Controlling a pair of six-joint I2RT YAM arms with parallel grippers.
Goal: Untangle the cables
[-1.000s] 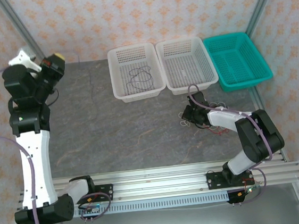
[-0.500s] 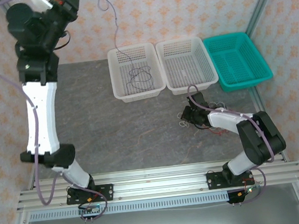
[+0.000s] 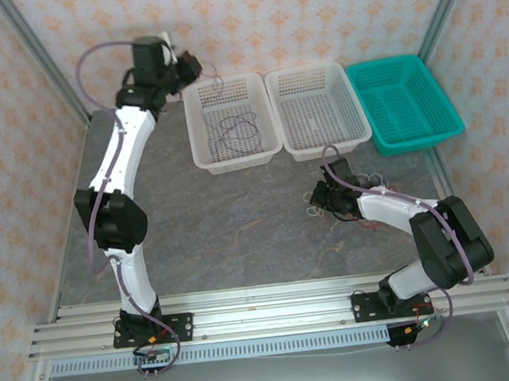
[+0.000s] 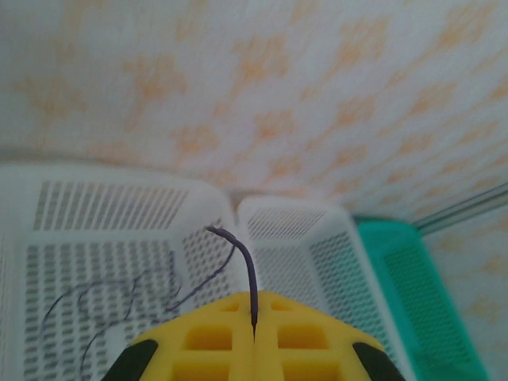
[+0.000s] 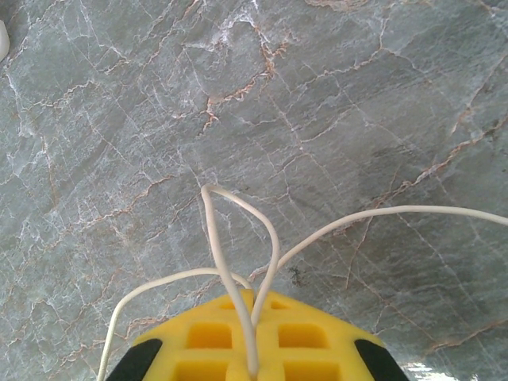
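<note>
At the far left of the tabletop (image 3: 204, 228), the left arm is stretched toward the back wall, and the left pincer (image 4: 254, 327) is held above the far rim of the left white basket (image 3: 238, 161). The pincer is clenched on the dark cable (image 4: 251, 282), which is pinched between the yellow pads and rises from them in a short curved end. From the wrist view, the rest of that thin wire is seen trailing down in loose loops onto the perforated floor of the same basket.

Just beside it stands the middle white basket (image 3: 325, 149), and to its right the teal basket (image 3: 417, 137); the three are lined up touching along the back of the tabletop.

Nearer and to the right, in front of the middle basket, the right pincer (image 5: 252, 367) is lowered close to the stone-patterned surface. It is clenched on the white cable (image 5: 216, 238), a narrow loop of which projects ahead of the pads, with further strands spreading left and right over the surface. A small tangle (image 3: 369, 181) of thin pale and reddish wire is seen around this pincer.
</note>
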